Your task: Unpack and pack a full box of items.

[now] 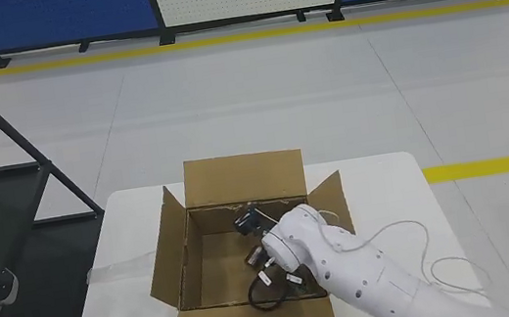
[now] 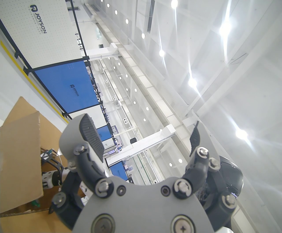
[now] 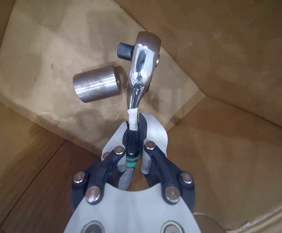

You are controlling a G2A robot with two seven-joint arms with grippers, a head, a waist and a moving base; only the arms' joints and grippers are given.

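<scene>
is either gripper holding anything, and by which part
The right gripper is shut on the ratchet wrench, gripping its handle next to the taped neck. The left gripper is open, holding nothing.

Brown box (image 1: 242,177), chrome ratchet (image 3: 142,66) (green-banded handle (image 3: 131,160)), dull silver socket (image 3: 97,85)

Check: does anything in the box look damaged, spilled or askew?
Dark blotches, like an oily stain, mark the box floor beside the socket lying on its side. White tape wraps the wrench held by the right gripper.
</scene>
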